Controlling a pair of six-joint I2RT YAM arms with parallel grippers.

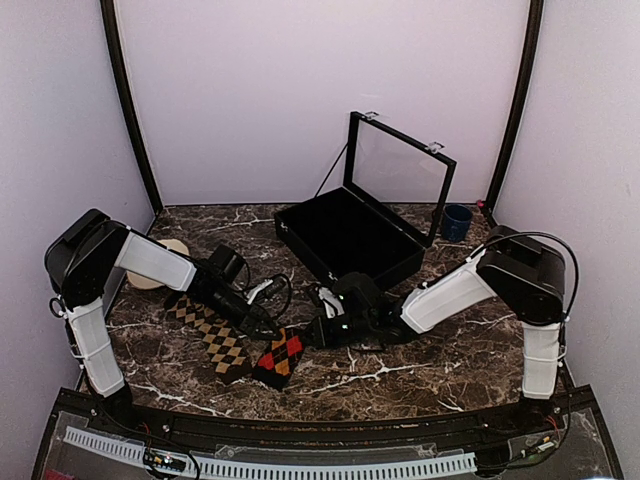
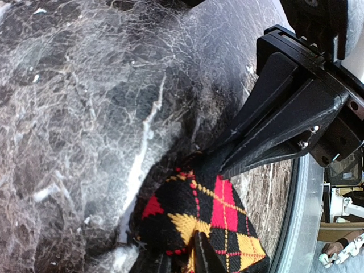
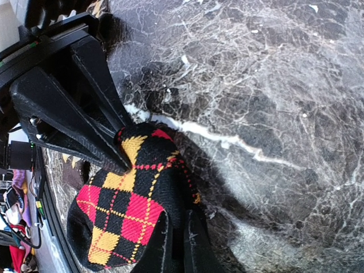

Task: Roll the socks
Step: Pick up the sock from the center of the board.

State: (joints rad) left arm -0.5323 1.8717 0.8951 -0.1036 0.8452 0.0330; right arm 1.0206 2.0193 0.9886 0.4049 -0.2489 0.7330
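Observation:
The red-and-orange argyle sock (image 1: 283, 354) lies bunched on the marble table (image 1: 420, 370), between both grippers. My left gripper (image 1: 268, 322) is slightly open at one end of it; in the left wrist view its fingers (image 2: 181, 251) are at the fabric (image 2: 219, 219). My right gripper (image 1: 318, 330) is shut on the other end; in the right wrist view its fingers (image 3: 177, 227) clamp the sock (image 3: 122, 213). Each wrist view shows the other gripper at the far end: the right one (image 2: 219, 160), the left one (image 3: 121, 159). The tan-diamond sock (image 1: 213, 335) lies flat under the left arm.
A black case (image 1: 350, 238) with its glass lid raised stands at the back centre. A blue cup (image 1: 457, 222) sits at the back right. A round tan disc (image 1: 152, 274) lies at the left behind the left arm. The table's front edge (image 1: 300, 420) is near.

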